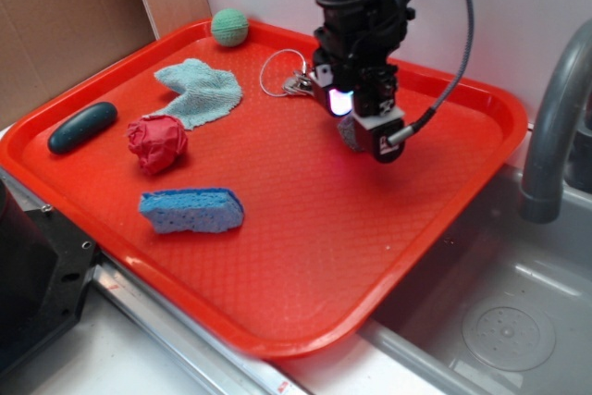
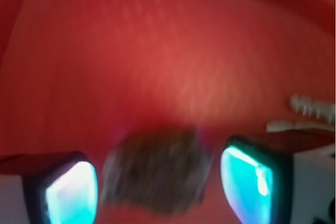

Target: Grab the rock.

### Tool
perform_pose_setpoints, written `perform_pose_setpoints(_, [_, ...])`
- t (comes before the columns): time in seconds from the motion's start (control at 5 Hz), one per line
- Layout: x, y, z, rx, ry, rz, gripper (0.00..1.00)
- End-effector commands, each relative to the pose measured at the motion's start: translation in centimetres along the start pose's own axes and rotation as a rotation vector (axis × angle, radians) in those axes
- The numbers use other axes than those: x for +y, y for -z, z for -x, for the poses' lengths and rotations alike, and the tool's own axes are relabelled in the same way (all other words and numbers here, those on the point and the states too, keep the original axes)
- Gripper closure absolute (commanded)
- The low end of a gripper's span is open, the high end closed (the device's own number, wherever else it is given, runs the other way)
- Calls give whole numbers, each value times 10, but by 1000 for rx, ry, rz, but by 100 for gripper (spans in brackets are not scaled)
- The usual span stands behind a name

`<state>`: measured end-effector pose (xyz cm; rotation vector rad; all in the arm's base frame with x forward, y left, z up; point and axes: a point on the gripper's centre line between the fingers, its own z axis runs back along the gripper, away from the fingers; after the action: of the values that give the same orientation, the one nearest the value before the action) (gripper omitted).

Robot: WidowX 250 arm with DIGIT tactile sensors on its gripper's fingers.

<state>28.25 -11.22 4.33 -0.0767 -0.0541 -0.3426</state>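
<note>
Black gripper (image 1: 354, 127) down at the red plastic tray (image 1: 305, 256), jaws open, straddling the lumpy brown-grey rock (image 2: 155, 174). Rock sits between the fingers (image 2: 71, 192), gaps either side; nothing held. Approach looks done; closing and lifting remain.

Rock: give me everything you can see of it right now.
The rock is a small, lumpy brown-grey stone with a rough, speckled surface, blurred in the wrist view. It sits low between the two glowing fingers of the hand, with a narrow gap showing on each side, so contact cannot be confirmed. In the exterior view only a grey sliver shows, the hand hiding most of it. It appears to rest on the red tray, right of centre.
</note>
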Motion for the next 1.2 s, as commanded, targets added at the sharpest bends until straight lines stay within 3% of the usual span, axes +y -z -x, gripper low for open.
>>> perform_pose_setpoints(0.0, [-8,-12,-4,-68,19,-2,0])
perform_pose_setpoints(0.4, [3,3,-9,-21,2,2,0])
perform_pose_setpoints(0.6, [2,12,-12,12,-4,13,41])
perform_pose_setpoints(0.8, [3,14,-12,26,-16,5,100])
perform_pose_setpoints(1.0, [4,16,-13,31,-29,13,100])
